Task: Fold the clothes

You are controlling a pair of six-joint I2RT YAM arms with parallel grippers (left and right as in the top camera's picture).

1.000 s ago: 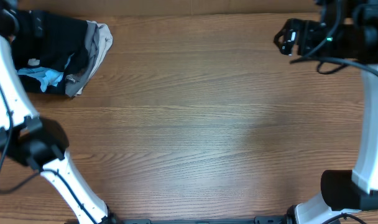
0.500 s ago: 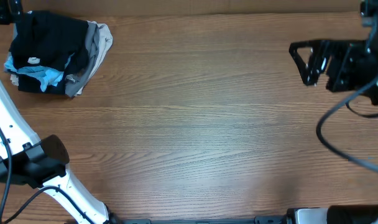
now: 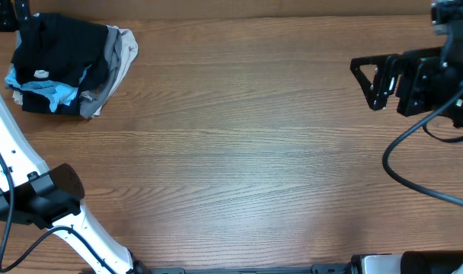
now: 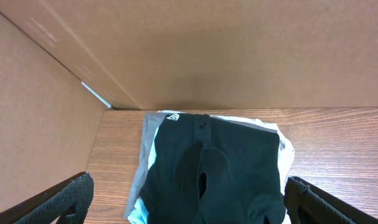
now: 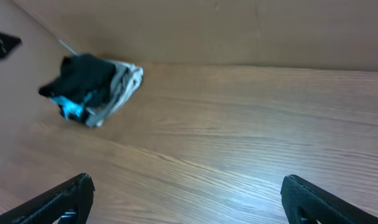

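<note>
blue shirt (image 3: 60, 96), grey garment (image 3: 123, 55), wooden table (image 3: 239, 152)

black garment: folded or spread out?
Folded, roughly: the black garment sits as a compact bundle atop the other clothes, not spread flat.

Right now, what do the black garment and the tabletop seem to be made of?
Black garment: soft matte fabric, possibly a cotton knit; it slumps and creases. Tabletop: wood or wood-look laminate, slight sheen; long grain lines show.
</note>
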